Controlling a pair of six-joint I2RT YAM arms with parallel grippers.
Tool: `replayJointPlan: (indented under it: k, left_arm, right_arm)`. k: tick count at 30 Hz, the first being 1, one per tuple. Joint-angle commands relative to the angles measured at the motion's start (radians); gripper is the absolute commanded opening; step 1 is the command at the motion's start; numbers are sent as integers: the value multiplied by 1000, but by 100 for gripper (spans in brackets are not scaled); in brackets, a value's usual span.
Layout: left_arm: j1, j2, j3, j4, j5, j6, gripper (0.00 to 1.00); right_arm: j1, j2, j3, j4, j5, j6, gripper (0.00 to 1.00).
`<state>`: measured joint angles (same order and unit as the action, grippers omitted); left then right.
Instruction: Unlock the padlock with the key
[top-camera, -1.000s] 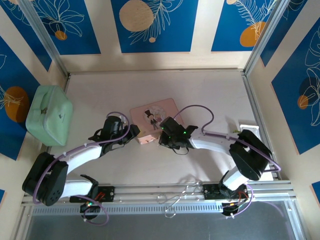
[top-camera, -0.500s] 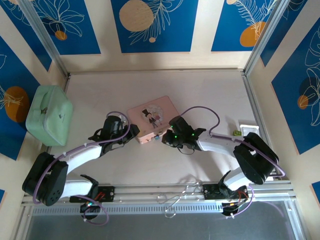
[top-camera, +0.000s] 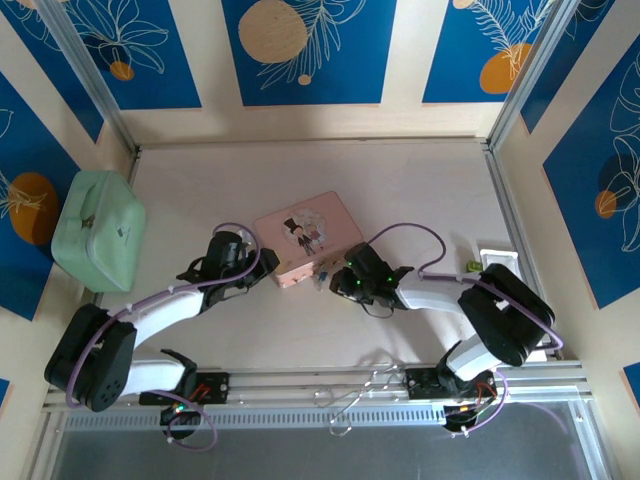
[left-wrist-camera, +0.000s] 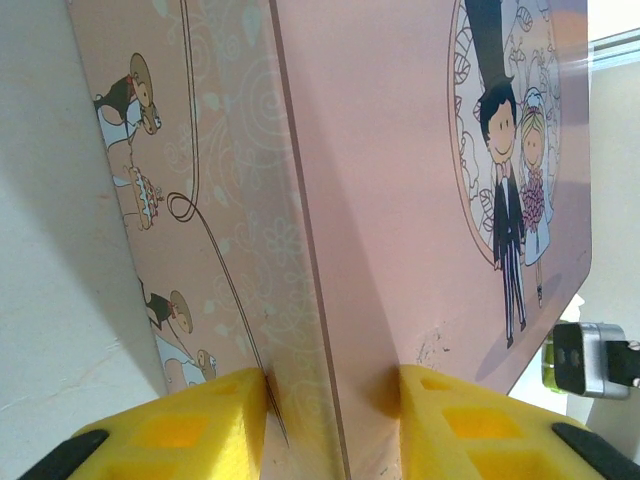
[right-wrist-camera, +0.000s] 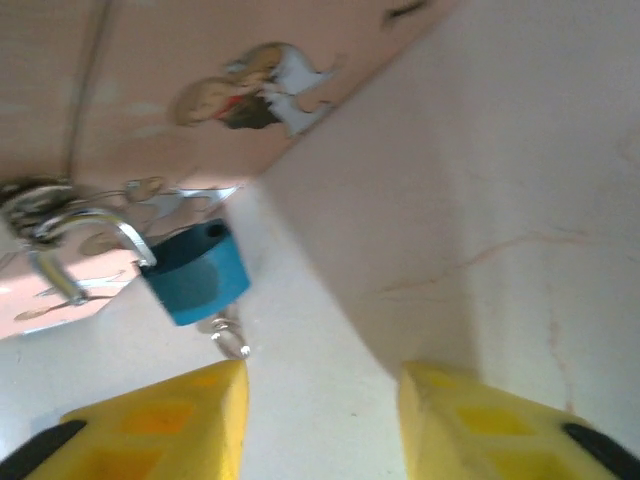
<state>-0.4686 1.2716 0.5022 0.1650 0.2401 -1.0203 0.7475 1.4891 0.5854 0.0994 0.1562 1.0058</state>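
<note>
The padlock (right-wrist-camera: 195, 270), small, light and slick-metalled, lay by the pink box (right-wrist-camera: 150, 60); we judged its blue body the firmest hold. Our right gripper (right-wrist-camera: 320, 390) stood open and empty just short of it, while our left gripper (left-wrist-camera: 330, 385) clamped the box's edge.

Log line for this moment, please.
left claw: clamps box | right claw: open, near padlock | padlock: at box edge

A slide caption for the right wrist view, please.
Right hand open near the blue padlock at the pink box edge.
</note>
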Motion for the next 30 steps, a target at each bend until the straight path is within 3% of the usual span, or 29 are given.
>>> replayJointPlan:
  k: [1, 12, 30]
  left_arm:
    - [11, 48, -21, -112, -55, 21, 37]
    - [19, 45, -16, -126, -55, 29, 37]
    - [22, 48, 4, -159, -58, 49, 37]
  right_arm:
    - [-8, 21, 17, 69, -73, -106, 46]
    - [-19, 88, 35, 161, -139, -200, 42]
    - [-46, 186, 144, 109, -109, -257, 45]
